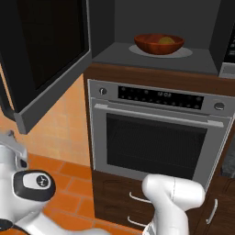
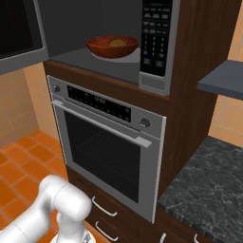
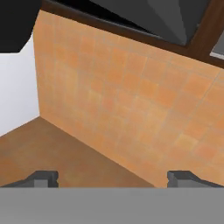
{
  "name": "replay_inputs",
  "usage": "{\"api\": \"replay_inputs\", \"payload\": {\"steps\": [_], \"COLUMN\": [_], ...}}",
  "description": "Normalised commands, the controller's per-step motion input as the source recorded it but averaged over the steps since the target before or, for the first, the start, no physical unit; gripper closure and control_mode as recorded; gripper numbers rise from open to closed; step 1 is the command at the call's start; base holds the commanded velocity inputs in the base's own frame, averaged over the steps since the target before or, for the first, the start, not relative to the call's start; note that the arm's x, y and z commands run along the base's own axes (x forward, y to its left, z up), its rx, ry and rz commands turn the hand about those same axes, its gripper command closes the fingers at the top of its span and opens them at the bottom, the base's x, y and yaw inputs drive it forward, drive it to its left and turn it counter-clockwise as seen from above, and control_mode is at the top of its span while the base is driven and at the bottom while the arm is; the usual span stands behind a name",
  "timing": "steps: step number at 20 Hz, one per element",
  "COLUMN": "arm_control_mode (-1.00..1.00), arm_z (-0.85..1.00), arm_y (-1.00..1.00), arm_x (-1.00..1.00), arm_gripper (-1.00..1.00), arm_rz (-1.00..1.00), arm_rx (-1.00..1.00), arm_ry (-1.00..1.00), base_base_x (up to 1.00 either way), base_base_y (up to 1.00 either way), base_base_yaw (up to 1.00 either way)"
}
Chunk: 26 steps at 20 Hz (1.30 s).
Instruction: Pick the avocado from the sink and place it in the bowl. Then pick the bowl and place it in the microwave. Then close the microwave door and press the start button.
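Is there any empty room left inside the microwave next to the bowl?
Yes. The microwave floor is bare left of the bowl, toward the open microwave door, and in front along the cavity's edge. The middle is crowded: the bowl with the avocado sits on the round plate there.

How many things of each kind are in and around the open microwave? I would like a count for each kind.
Bowl: 1
Avocado, in the bowl: 1
Microwave, with its microwave door open: 1
Oven below it: 1
Total: 4
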Motion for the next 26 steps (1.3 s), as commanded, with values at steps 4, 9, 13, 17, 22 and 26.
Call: {"api": "replay_inputs", "payload": {"steps": [4,9,13,17,22,26], "arm_control_mode": [-1.00,-1.00,-1.00,-1.00,-1.00,-1.00], "arm_z": [-0.09,0.00,0.02,0.00,0.03,0.16], "arm_y": [0.12,-0.13,-0.80,-0.91,-0.95,-1.00], "arm_x": [0.42,0.09,-0.11,-0.13,-0.27,-0.03], "arm_gripper": [-1.00,-1.00,-1.00,-1.00,-1.00,-1.00], "arm_rz": [0.00,0.00,0.00,0.00,0.00,0.00], "arm_rx": [0.05,0.07,0.18,0.21,0.21,0.25], "arm_ry": [0.00,-0.02,-0.14,-0.13,-0.13,-0.07], "base_base_x": [0.00,0.00,0.00,0.00,0.00,0.00], "base_base_y": [0.00,0.00,0.00,0.00,0.00,0.00], "base_base_yaw": [0.00,0.00,0.00,0.00,0.00,0.00]}}
